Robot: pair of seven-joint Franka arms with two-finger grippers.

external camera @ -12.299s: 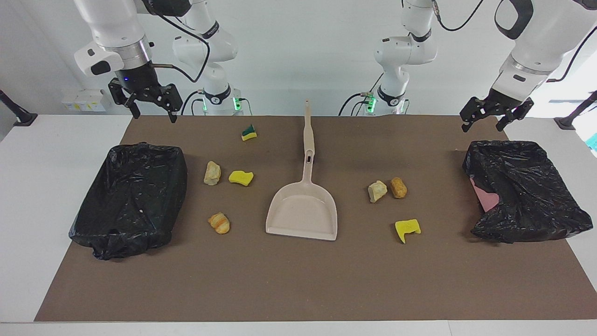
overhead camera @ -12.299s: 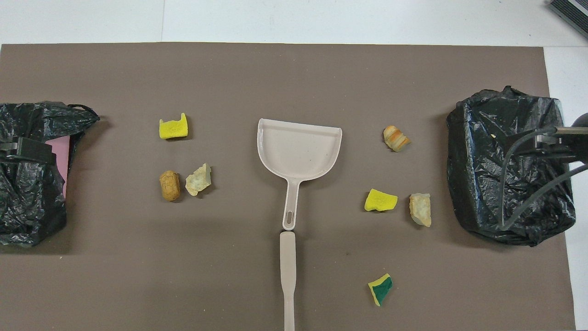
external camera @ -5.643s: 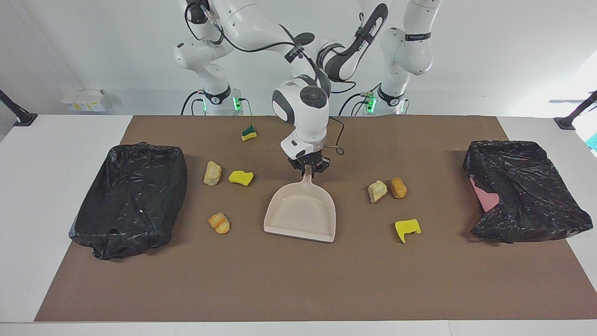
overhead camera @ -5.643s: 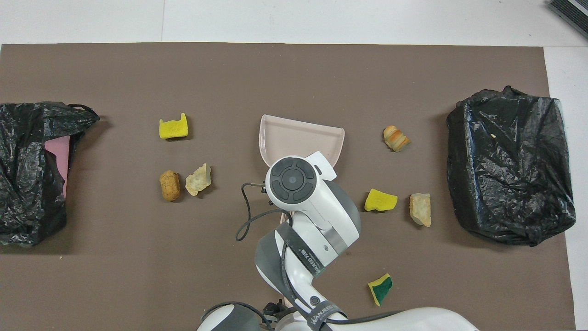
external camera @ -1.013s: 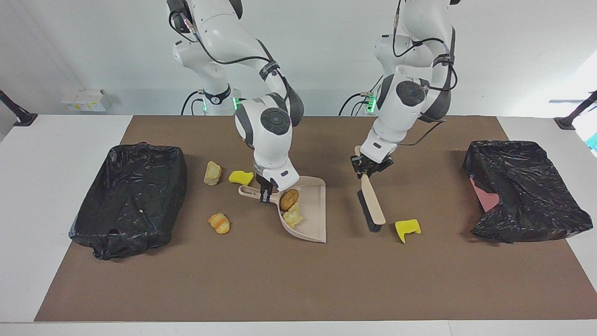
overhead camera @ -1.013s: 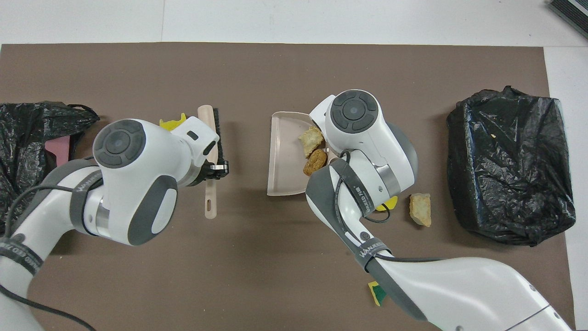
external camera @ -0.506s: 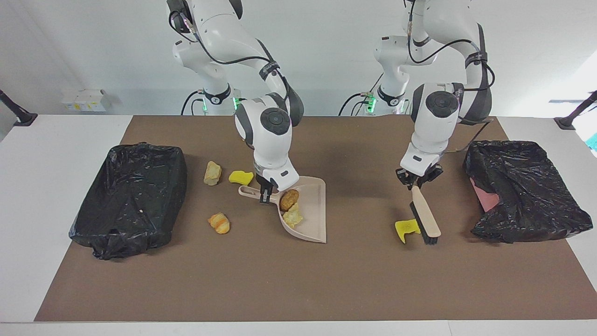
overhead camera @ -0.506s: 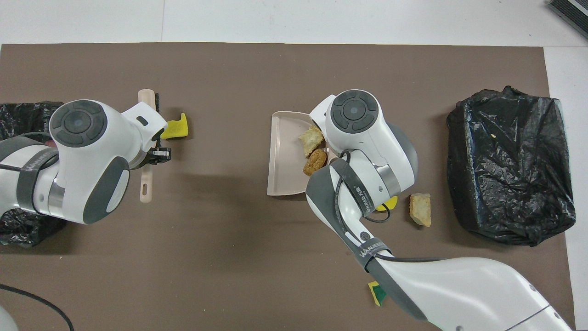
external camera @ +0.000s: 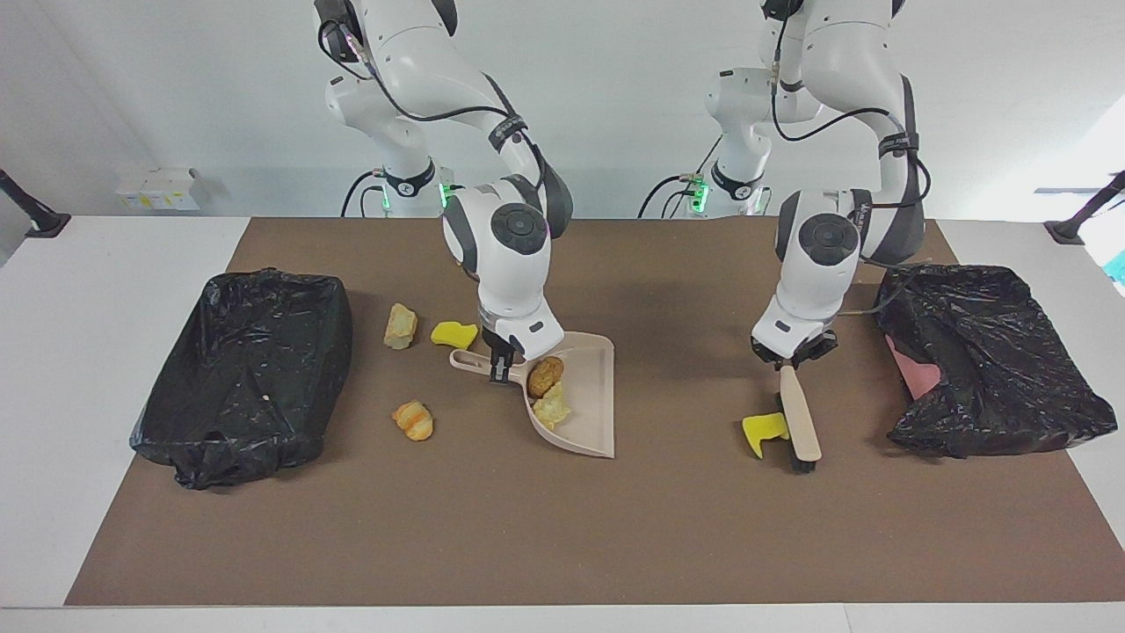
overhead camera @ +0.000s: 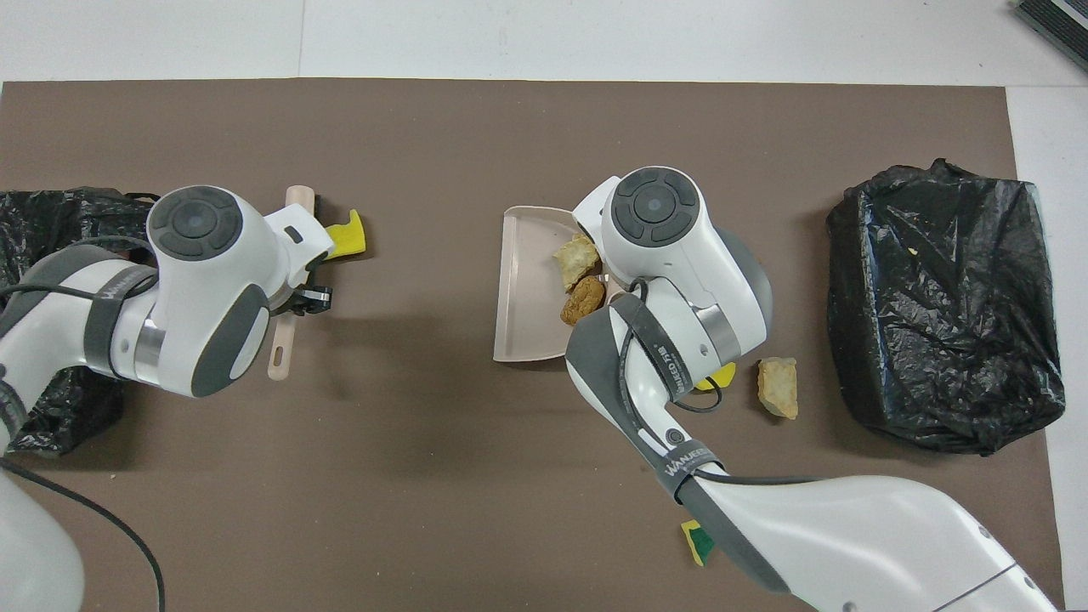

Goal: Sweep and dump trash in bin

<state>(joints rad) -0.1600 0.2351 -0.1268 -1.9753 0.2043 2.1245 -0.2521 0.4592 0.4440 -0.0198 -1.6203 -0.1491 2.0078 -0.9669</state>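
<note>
While the right gripper (external camera: 499,362) clamps the dustpan (external camera: 576,400) mid-frame with two lumps (external camera: 547,389) aboard, the left gripper (external camera: 788,359) grips the brush (external camera: 800,426) touching a yellow sponge (external camera: 763,432) at lower right; nothing looks binned.

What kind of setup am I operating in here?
Likely a robot lab test bench: two arms fixed at a white table, a brown mat marking the workspace, and staged trash beside bag-lined bins.

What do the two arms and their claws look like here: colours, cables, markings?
Both arms have glossy white shells with dark grey joint bands and round dark grey joint caps. Black cables loop along them, and green lights glow at the bases. The left claw and right claw are small and black. One grey band carries white lettering.
</note>
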